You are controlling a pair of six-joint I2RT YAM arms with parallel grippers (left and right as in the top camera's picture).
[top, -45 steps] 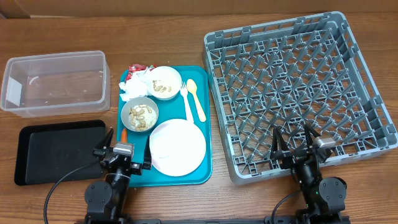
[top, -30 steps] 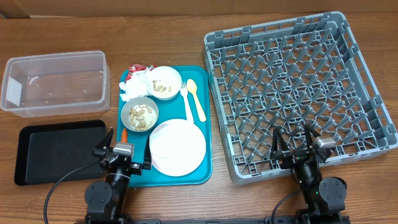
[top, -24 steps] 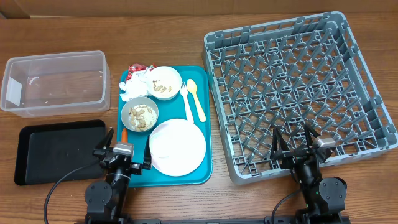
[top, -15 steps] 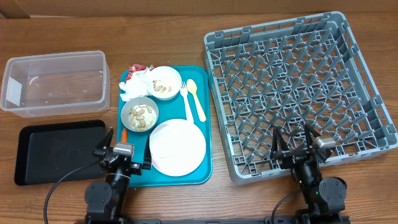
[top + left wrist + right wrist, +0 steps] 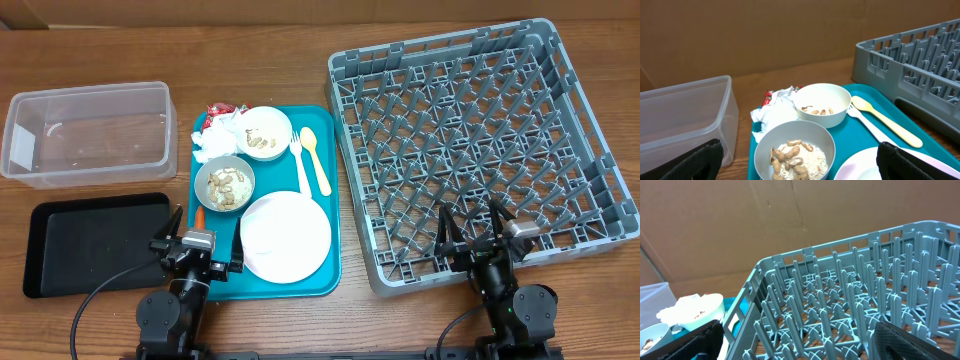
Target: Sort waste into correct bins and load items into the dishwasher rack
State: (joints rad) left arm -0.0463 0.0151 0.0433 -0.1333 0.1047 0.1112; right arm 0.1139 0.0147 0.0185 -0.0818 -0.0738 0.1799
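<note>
Dishwasher rack (image 5: 470, 140) takes up the right side of the surface (image 5: 280, 40), one of it, and it's easily the biggest thing here. The right pincer (image 5: 470, 225) sits at its near edge, spread wide and gripping nothing. The left pincer (image 5: 208, 232) is just as wide, also not gripping anything, at the near left corner of the teal tray (image 5: 274, 172). Compared to the frames from a second or so back, nothing has budged, neither arms nor stuff.

Count, big to small:
- One clear tub (image 5: 90, 92) at far left, and one black tray (image 5: 95, 245) right in front of it.
- One pale plate (image 5: 285, 237) on the teal tray.
- Two bowls, one white and one grey, both with beige scraps in them.
- Two cutlery pieces, a white fork (image 5: 298, 160) and a yellow spoon (image 5: 317, 160), side by side.
- One crumpled napkin (image 5: 215, 135) touching both bowls.
- One red-and-silver wrapper (image 5: 220, 108) at the tray's far edge.
- One carrot (image 5: 201, 213) poking out by the nearer bowl.
</note>
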